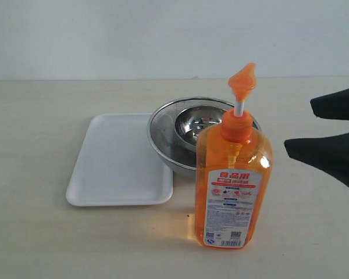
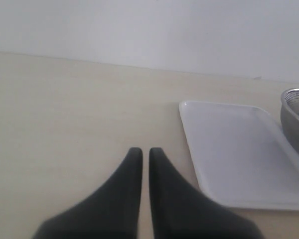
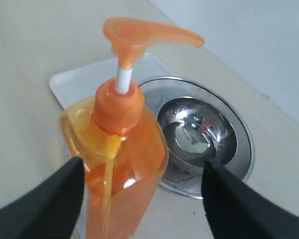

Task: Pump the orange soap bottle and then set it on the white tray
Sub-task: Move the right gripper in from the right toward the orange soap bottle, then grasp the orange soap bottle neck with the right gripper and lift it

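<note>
Now | tall translucent orange plastic soap bottle (image 1: 232, 192) is standing upright on table (image 1: 41, 244), near flat white rectangular tray (image 1: 113, 157) | right gripper (image 1: 298, 125) is hanging wide open, holding nothing | bottle probably heavy, slippery, rigid: taking it across mid-body seems safest.

The orange bottle (image 1: 233, 174) is standing upright, pump stem extended; the white tray (image 1: 116, 163) is lying flat at its nine o'clock.

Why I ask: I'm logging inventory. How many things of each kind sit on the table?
Soap bottle: 1
Tray: 1
Steel bowls: 2, the outer bowl and the inner bowl nested in it
Total: 4
</note>
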